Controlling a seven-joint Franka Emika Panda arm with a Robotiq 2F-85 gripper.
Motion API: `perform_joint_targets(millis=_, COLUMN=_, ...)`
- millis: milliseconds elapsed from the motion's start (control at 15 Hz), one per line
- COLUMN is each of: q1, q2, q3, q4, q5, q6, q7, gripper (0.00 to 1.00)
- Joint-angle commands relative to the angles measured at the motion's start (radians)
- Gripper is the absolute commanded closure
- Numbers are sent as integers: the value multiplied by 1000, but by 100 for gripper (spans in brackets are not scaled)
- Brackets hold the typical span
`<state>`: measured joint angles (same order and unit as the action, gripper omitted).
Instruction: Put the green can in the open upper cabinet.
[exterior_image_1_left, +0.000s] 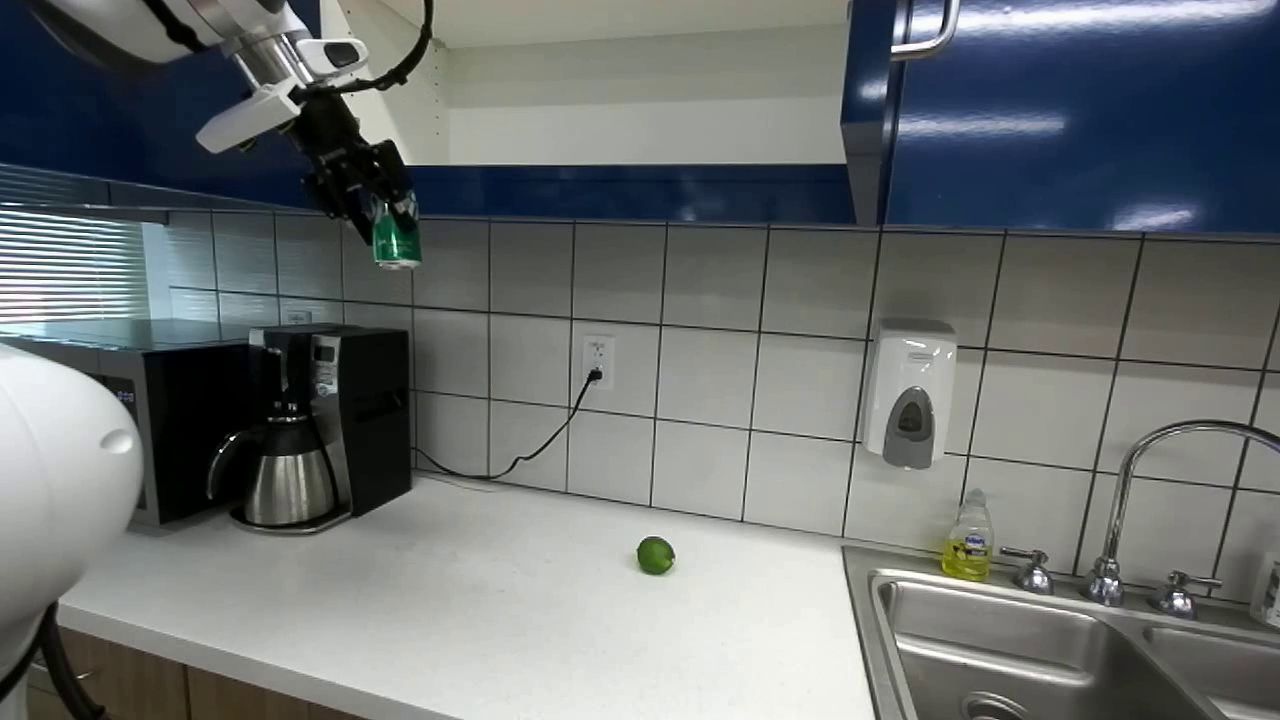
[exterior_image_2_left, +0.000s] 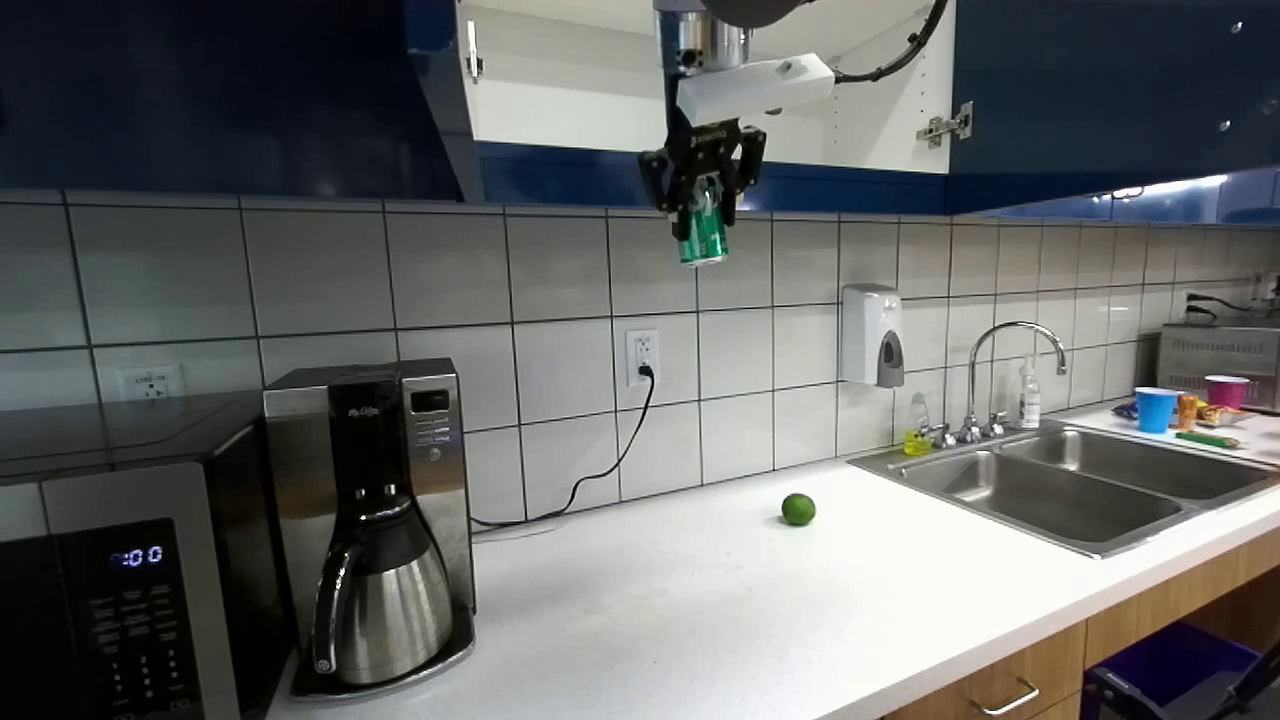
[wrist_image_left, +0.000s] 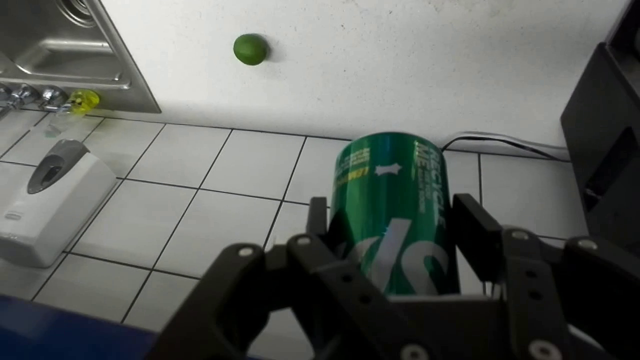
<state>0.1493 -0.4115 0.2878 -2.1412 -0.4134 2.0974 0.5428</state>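
Gripper (exterior_image_1_left: 388, 208) clamped on green can (exterior_image_1_left: 397, 246), upper left in an exterior view; transfer stage, seemingly, next move calling for lift over blue rail (exterior_image_1_left: 630, 192) into open upper cabinet (exterior_image_1_left: 650, 120).

The sink (exterior_image_2_left: 1075, 500), microwave (exterior_image_2_left: 140, 560) and coffee maker (exterior_image_2_left: 435, 480) show a kitchen.

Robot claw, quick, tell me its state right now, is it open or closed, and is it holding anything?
Claw: closed, holding the green can.
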Motion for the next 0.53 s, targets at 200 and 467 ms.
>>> perform_joint_targets(millis=200, q1=-25, q2=17, q3=33, q4=166, q5=-1, q6=-106, q7=-61, gripper=61)
perform_joint_targets(millis=467, q1=-27, q2=33, q3=39, q4=246, q5=-9, q6=-142, q7=-79, gripper=61)
